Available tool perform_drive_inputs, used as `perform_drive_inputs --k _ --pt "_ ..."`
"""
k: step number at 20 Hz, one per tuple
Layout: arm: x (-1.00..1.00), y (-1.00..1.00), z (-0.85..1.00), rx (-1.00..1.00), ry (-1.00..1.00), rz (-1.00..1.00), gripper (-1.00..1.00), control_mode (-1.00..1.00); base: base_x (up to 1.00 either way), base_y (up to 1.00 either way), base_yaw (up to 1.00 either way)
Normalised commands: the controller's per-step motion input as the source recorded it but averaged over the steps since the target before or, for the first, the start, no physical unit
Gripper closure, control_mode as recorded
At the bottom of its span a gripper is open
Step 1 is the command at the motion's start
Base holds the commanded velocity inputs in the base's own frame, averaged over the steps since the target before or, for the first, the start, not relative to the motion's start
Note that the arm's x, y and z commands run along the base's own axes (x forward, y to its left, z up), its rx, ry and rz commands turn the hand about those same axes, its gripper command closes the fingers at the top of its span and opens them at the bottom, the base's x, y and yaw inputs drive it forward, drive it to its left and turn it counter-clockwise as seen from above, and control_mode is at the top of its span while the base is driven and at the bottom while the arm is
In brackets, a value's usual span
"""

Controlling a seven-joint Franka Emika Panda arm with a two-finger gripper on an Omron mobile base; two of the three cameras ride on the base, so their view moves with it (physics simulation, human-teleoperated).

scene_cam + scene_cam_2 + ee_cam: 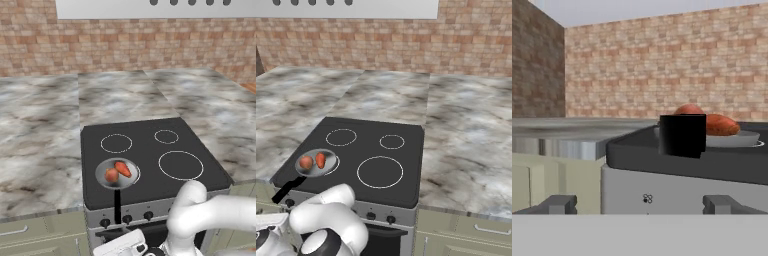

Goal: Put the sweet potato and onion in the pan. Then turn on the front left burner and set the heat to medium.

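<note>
The pan [118, 173] sat on the stovetop [150, 150] at its front left corner, covering the front left burner [134, 179], of which a white arc showed past the pan's right rim. Inside the pan lay the sweet potato [122, 169] and, a small gap away on the left, the onion [111, 175]. The pan's black handle [117, 204] ran straight out over the stove's front edge toward the robot.

The gripper [640, 204] hung low in front of the stove, below the level of the stovetop, with its two finger tips [559, 204] spread wide apart and nothing between them. In the hand view it looked level at the stove's front face, so the pan was above and beyond it, and the end of the handle appeared as a dark square [682, 135] hiding part of the pan's near wall. Above that square showed the onion [688, 109] and, to its right, the sweet potato [722, 125]. A small dark mark [647, 199] lay on the stove's grey front panel, between the finger tips and a little above them; what it was could not be told.

A row of black knobs [127, 218] stood along the front panel under the pan's handle. Three white-outlined rings [180, 165] marked the other burners behind and to the right of the pan. Marble counter [35, 135] flanked the stove on both sides, a brick wall [125, 45] rose behind it, and cream cabinet fronts [466, 235] stood below the counter.
</note>
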Motion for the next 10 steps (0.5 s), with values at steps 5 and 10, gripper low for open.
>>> perform_drive_inputs --k 5,10 --pt "0.0 -0.23 0.0 0.09 0.0 -0.07 -1.0 -1.0 0.0 0.0 0.0" --pt "0.05 -0.07 0.0 0.01 0.03 0.0 -1.0 -1.0 0.0 0.0 0.0"
